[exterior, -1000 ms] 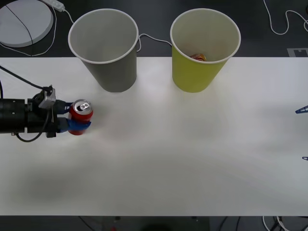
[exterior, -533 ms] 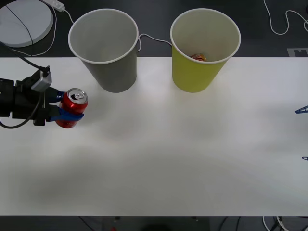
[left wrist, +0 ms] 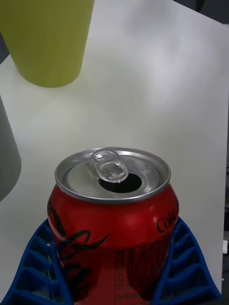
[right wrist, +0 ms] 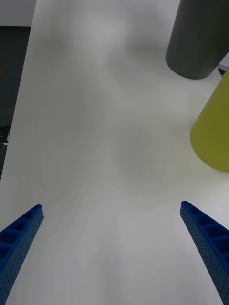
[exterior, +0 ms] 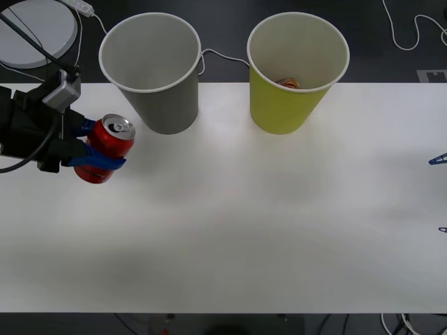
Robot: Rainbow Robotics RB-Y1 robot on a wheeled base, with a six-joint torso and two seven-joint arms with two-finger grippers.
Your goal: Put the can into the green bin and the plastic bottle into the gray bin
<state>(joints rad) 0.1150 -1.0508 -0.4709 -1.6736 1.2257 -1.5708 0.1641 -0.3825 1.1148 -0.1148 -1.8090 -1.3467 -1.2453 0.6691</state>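
We see the left gripper (exterior: 100, 146) clamped around the can (exterior: 105, 147) at the table's (exterior: 244, 209) left side, just short of the gray bin (exterior: 150, 68). The right gripper (right wrist: 112, 252) hangs spread wide at the right edge; farther back stands the green bin (exterior: 296, 68).

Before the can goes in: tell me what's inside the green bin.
Inside the green bin, a small orange-brown object lies against the far wall. The near wall hides the bottom, so anything else there cannot be seen.

White table (exterior: 279, 230), dark floor (exterior: 377, 63) behind
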